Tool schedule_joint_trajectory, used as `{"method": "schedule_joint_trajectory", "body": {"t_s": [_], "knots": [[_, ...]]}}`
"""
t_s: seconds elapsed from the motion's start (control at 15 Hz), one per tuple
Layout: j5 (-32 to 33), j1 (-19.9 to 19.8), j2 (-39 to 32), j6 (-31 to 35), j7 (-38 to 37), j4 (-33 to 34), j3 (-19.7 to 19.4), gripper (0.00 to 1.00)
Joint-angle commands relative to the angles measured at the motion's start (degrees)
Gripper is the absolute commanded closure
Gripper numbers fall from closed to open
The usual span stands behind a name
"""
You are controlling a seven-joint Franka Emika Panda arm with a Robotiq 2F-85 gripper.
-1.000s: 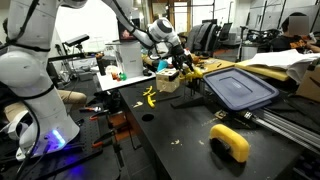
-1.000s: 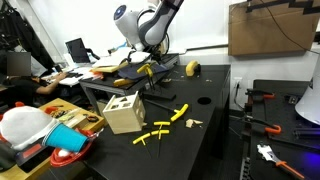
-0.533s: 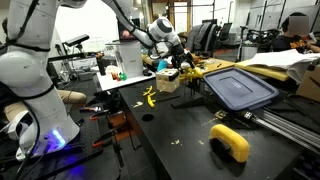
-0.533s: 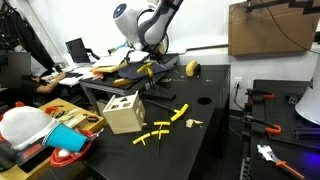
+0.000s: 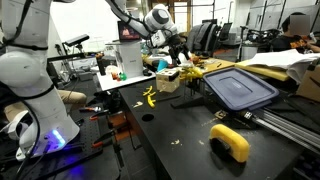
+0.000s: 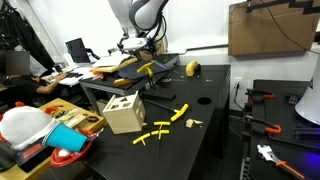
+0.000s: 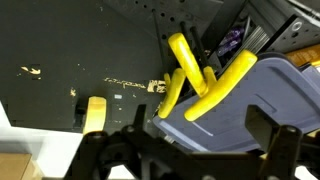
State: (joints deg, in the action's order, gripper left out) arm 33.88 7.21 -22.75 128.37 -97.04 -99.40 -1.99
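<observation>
fingers (image 7: 272,150) spread wide, released, gripping nothing; hovering above yellow sticks (image 7: 205,85) standing beside blue lid (image 7: 262,100) edge, over dark surface (image 7: 80,50)

Claw (image 6: 135,46) higher, jaws wider.

Bright yellow curved strips (image 7: 213,86) stand beside the blue-grey lid's (image 7: 262,125) edge.

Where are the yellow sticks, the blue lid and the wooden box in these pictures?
yellow sticks (image 7: 222,85), wrist view, middle of the longest stick.
blue lid (image 5: 240,88), in an exterior view, centre of its top face.
wooden box (image 6: 125,118), in an exterior view, its front wall.
</observation>
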Motion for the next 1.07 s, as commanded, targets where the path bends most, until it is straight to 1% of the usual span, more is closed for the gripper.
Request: {"method": "schedule_joint_trajectory", "body": {"t_s": [0.0, 0.33, 0.53, 0.67, 1.0], "knots": [[-8.0, -1.2, 5.9, -0.2, 15.0, -3.2, 2.0, 0.0], [-20.0, -1.6, 9.3, -3.7, 37.1, -2.3, 3.3, 0.0], [-26.4, -1.9, 10.8, -8.9, 49.2, -0.9, 3.9, 0.0], [-29.0, -1.7, 11.9, -13.6, 56.1, 0.2, 4.1, 0.0], [-32.2, -1.2, 14.3, -25.6, 71.2, 3.6, 5.0, 0.0]]}}
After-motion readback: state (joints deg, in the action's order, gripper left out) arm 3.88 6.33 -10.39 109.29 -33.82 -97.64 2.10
